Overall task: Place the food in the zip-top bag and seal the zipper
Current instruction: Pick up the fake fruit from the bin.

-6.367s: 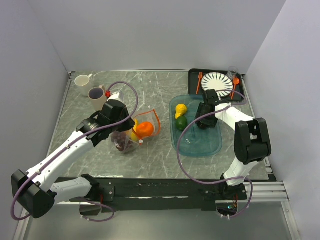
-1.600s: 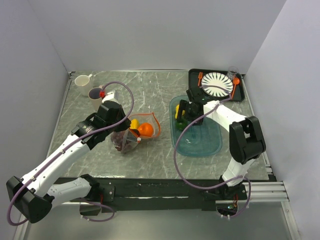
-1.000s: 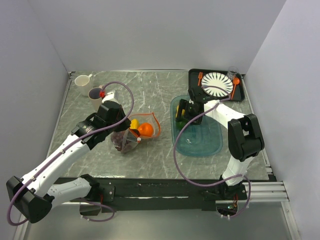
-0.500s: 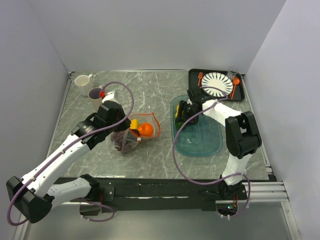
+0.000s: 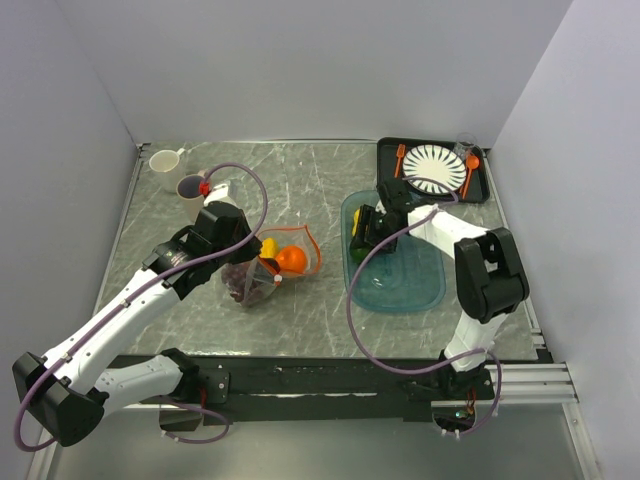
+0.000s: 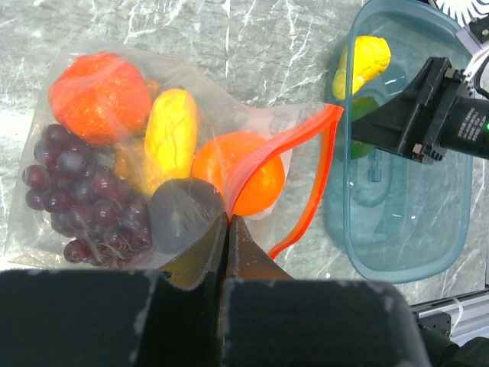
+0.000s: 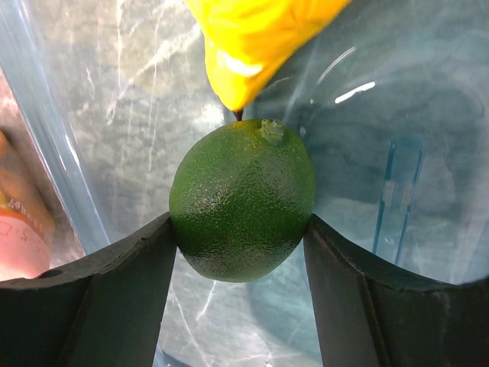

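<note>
Left hand [image 6: 228, 223] pinched, right hand [image 7: 240, 229] clamped.

A grey, marble-patterned table [image 5: 330, 190] stands between plain white walls. In its far left corner stands a white mug [image 5: 166, 160], with a tan mug [image 5: 192, 190] just beside it. Left of centre lies a clear zip-top bag [image 5: 250, 290] holding toy fruit [image 5: 291, 259]. Right of centre sits a translucent teal tray [image 5: 410, 285], and behind that, in the far right corner, a black tray [image 5: 388, 150].

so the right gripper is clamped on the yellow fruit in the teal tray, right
No: the right gripper is clamped on the green fruit, not the yellow fruit just beside it. The right wrist view shows this. It is indeed in the teal tray.
</note>
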`<state>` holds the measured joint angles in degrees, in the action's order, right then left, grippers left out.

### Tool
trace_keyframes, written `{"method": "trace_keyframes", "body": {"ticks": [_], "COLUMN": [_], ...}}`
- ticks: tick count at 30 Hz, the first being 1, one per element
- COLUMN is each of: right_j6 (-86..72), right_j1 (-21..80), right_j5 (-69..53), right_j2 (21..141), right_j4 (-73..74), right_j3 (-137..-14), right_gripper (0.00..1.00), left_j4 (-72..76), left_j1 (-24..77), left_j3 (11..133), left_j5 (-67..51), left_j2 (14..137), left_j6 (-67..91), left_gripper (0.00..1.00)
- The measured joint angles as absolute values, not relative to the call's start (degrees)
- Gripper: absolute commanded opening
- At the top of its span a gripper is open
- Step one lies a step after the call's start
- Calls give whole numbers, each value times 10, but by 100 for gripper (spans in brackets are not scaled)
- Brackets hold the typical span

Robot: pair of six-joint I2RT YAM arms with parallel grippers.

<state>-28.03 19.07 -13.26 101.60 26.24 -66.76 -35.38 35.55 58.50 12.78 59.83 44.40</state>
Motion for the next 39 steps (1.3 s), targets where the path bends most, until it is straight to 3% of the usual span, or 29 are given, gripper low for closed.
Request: {"method": "trace_keyframes", "body": {"ticks": [39], "right_j6": [-307], "right_j1": [197], "right_j5": [-193], "right_j2": [840], "right_j4": [278], "right_j3": [-636], "right_gripper": [46], "left_j4": [-350], "left_j1": [356], "left_j3": [585], "left_j5": [118], "left_j2": [598], "left_j6": [444], "left_gripper": [1]}}
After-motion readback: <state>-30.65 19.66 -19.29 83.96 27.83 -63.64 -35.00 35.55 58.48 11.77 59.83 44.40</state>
